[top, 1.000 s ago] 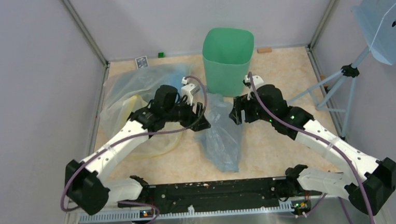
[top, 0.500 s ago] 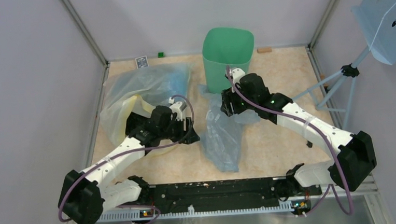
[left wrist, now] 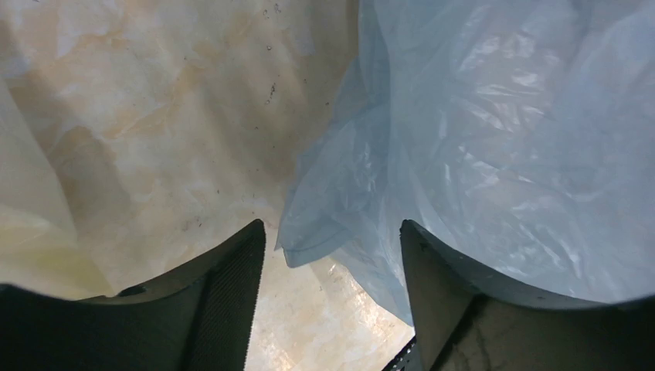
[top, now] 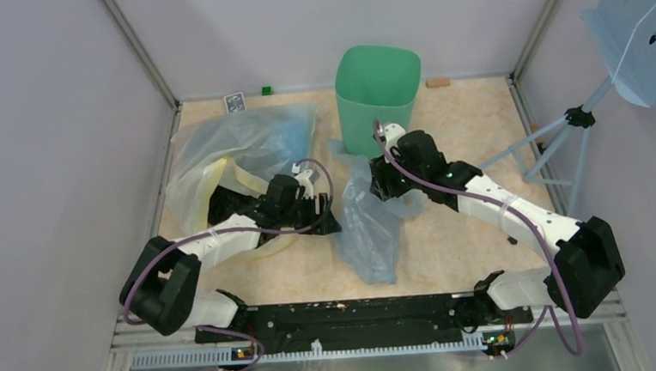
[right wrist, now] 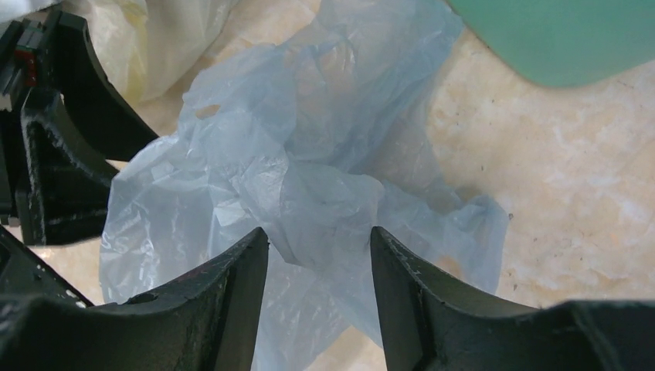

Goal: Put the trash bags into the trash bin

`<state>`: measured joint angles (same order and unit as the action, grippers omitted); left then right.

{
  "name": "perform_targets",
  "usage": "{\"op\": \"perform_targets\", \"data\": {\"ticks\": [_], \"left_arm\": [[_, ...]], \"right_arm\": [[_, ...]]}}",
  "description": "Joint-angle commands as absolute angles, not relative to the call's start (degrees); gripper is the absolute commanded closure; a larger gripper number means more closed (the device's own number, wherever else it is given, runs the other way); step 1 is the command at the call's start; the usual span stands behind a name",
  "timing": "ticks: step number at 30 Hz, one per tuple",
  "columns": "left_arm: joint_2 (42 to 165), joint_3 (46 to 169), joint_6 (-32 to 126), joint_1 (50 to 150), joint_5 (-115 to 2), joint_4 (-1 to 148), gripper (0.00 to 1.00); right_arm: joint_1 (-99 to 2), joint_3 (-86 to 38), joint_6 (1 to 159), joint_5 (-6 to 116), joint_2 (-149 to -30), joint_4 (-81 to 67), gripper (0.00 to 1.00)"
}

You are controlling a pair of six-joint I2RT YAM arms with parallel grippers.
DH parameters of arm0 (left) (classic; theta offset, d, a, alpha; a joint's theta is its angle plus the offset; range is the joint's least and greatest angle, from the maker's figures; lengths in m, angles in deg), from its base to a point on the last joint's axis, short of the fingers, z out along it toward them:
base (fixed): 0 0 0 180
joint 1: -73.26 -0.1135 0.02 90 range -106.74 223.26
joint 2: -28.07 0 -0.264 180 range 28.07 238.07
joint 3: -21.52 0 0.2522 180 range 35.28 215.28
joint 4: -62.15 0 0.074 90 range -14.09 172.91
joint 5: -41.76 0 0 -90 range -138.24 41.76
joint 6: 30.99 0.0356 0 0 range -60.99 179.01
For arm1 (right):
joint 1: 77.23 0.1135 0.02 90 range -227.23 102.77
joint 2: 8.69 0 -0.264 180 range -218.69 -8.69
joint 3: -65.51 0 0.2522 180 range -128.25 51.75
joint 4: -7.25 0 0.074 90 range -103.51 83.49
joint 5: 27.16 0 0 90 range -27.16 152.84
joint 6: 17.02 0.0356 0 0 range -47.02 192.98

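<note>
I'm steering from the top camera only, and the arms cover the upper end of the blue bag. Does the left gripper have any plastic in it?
Observer: The left wrist camera shows the left gripper open, with a loose edge of the blue bag lying between its jaws, not pinched.
Operator: And the right one?
Observer: On its wrist camera the right gripper is open too, its jaws standing either side of a bunched fold of the same bag.
</note>
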<state>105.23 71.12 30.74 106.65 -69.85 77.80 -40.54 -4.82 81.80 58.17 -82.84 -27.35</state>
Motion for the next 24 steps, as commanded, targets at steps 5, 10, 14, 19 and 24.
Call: {"op": "perform_targets", "data": {"ticks": [5,10,14,19,24], "left_arm": [[108.91,68.45,25.25,105.29,-69.07,68.67,0.84],[102.23,65.97,25.85,101.23,-66.27,71.67,1.0],[92.97,63.84,27.1,97.36,-64.08,78.14,1.0],[80.02,62.06,25.2,92.93,-57.61,87.13,1.0],[72.22,61.98,24.4,87.11,-54.63,92.55,1.0]], "right_arm": [[-41.27,-3.42,81.98,58.67,-79.13,-26.52,0.86],[-42.47,-2.94,86.08,71.8,-72.91,-32.14,1.0],[-48.52,-2.47,89.93,73.14,-67.62,-37.36,1.0],[-53.72,-0.09,93.87,73.55,-63.0,-41.39,1.0],[-56.63,2.63,96.66,70.11,-61.35,-42.92,1.0]]}}
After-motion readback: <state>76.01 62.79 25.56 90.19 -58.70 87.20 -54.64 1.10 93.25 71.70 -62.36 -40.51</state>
